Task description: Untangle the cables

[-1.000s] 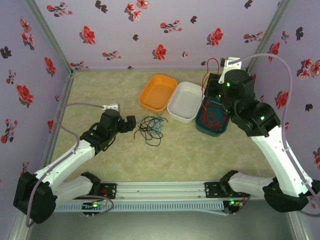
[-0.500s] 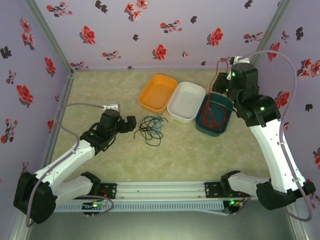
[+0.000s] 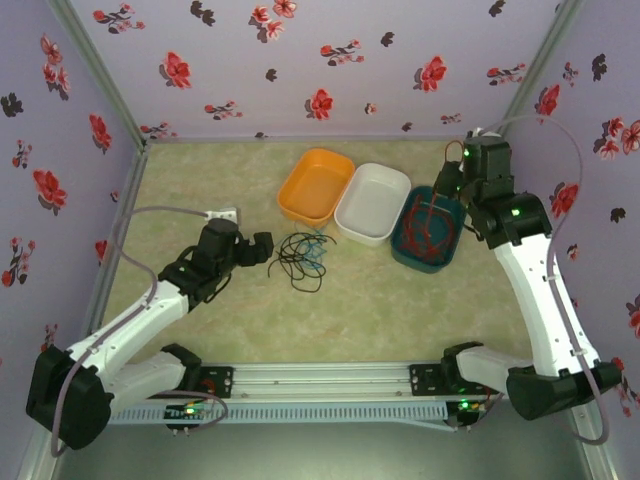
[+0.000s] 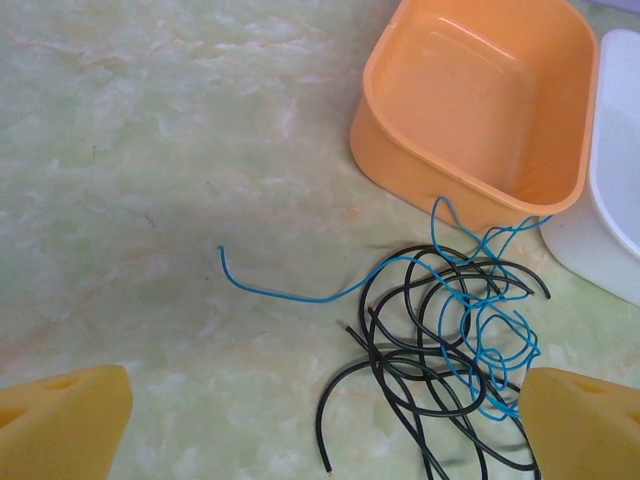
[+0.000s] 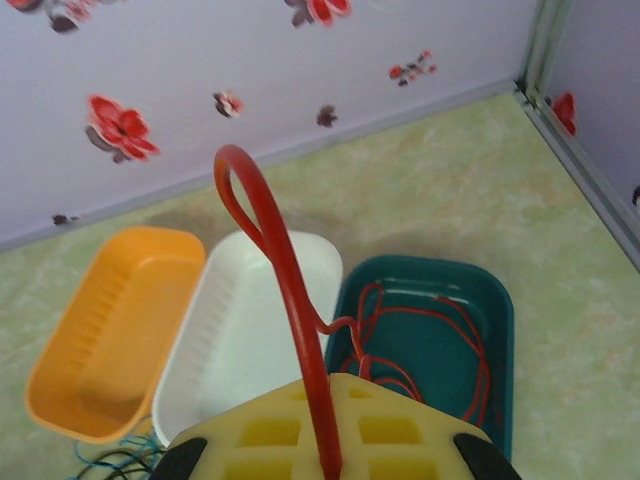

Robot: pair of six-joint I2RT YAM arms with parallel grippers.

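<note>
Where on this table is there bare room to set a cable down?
Bare table lies between the left wall and the orange tray, and in front of the teal tray, right of the tangle. The orange tray and white tray are empty. Crowded: the tangle beside the left gripper, and the teal tray, where the right gripper holds the red cable.

White arms [image 3: 135,322] with black joints — pale grey cables [image 3: 150,209] attached, yellow fingers [image 4: 62,424], green lights [image 3: 515,211].

Looking down from above-behind at whole bench [image 3: 330,320]; peering close from left wrist; facing back wall [image 5: 300,90] from right wrist, farther off; all sharing orange tray [image 4: 470,110].
</note>
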